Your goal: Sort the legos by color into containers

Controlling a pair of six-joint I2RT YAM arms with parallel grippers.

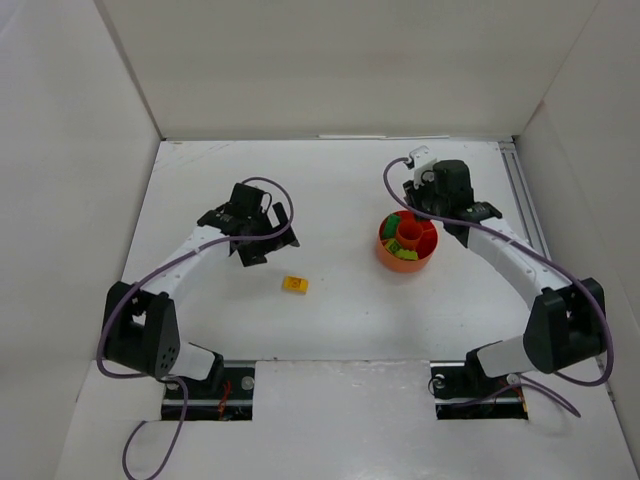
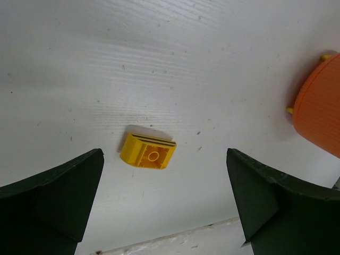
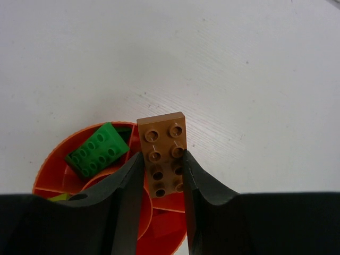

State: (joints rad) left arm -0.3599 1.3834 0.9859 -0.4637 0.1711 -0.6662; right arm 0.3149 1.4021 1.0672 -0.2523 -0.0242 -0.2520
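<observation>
My right gripper (image 3: pixel 162 170) is shut on a brown brick (image 3: pixel 163 154) and holds it over the edge of the orange-red bowl (image 3: pixel 53 172). A green brick (image 3: pixel 97 150) lies in one compartment and a red one (image 3: pixel 170 226) in another. In the top view the bowl (image 1: pixel 384 254) sits right of centre with my right gripper (image 1: pixel 418 213) above its far side. A yellow brick (image 1: pixel 294 285) lies alone on the table. My left gripper (image 1: pixel 268 250) is open just behind and left of it. In the left wrist view the yellow brick (image 2: pixel 149 151) lies underside up, ahead of the open fingers (image 2: pixel 58 196).
White walls close in the table at the back and both sides. A rail (image 1: pixel 522 195) runs along the right edge. The bowl's side (image 2: pixel 321 114) shows at the right of the left wrist view. The table's front edge (image 2: pixel 175 236) runs along the bottom of the left wrist view.
</observation>
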